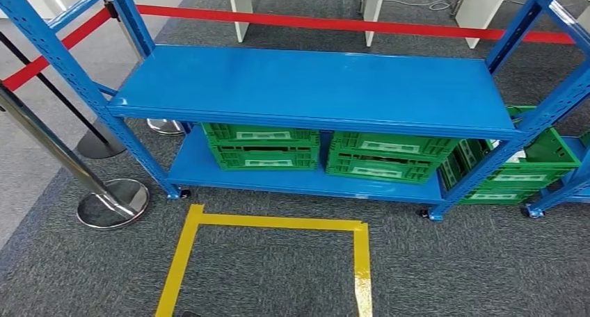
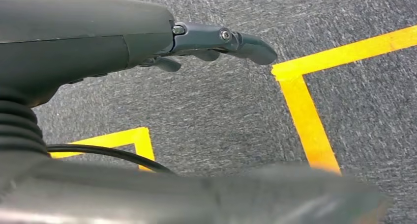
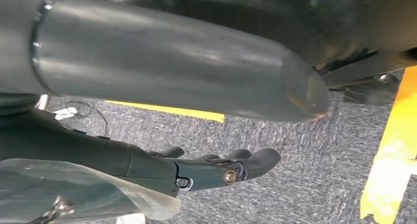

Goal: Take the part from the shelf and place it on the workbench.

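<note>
Under the blue shelf (image 1: 313, 87), green crates (image 1: 264, 147) carry white labels, unreadable.

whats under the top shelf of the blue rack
Two stacks of two green crates sit side by side on the lower shelf. The top shelf covers their openings, so their contents cannot be seen.

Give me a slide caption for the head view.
Blue shelf with green crates below, behind yellow floor tape.

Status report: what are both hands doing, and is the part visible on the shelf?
Left hand and right hand hang empty over carpet. No part visible on blue shelf. Green crates below.
</note>
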{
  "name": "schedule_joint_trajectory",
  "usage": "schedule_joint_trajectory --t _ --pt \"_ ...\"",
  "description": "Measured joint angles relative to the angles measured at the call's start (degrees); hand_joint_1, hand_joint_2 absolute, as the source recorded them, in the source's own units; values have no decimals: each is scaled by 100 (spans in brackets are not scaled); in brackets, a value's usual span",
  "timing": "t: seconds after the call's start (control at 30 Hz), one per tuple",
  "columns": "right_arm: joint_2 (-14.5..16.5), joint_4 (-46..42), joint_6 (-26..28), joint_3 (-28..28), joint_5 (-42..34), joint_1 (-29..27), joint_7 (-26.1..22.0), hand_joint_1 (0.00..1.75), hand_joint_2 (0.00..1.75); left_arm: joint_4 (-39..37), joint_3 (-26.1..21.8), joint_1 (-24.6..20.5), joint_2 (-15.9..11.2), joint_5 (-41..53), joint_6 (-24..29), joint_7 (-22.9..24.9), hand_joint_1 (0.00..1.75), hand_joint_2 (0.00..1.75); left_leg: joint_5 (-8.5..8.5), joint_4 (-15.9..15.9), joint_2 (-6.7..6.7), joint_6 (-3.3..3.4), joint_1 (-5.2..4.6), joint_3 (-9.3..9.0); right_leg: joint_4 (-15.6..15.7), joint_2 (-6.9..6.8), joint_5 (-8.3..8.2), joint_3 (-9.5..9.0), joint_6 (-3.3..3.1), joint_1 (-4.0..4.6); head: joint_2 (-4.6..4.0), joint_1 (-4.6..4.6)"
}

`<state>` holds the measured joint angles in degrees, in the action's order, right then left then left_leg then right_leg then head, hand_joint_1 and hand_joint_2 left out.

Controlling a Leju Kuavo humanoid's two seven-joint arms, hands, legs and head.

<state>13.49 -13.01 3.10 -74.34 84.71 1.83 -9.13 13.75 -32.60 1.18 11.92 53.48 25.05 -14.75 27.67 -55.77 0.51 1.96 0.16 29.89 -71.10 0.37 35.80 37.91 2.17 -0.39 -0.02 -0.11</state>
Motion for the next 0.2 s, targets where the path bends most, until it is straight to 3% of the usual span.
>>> schedule_joint_trajectory --t 0.03,0.07,0.13,0.2 --pt "-1 0 0 -1 7 -6 0 0 0 0 -3 2 -2 0 -6 0 0 0 0 -3 7 0 1 2 -199 -4 37 89 23 -14 0 -1" --pt "-2 -1 0 -1 12 -11 1 0 0 0 -5 4 -3 0 -12 0 0 0 2 -10 10 -4 5 3 -181 -10 -37 73 42 -30 0 0" --pt "-7 -1 0 -2 16 -13 -2 0 0 0 -8 4 -2 0 -25 -1 0 0 20 -45 9 -34 20 1 463 -34 -409 -264 73 -68 0 0" --pt "-8 -1 0 -2 18 -2 -8 0 0 0 -11 1 -3 0 -31 -1 0 0 52 -97 7 -87 15 11 1086 -50 -613 -583 87 -78 0 10"
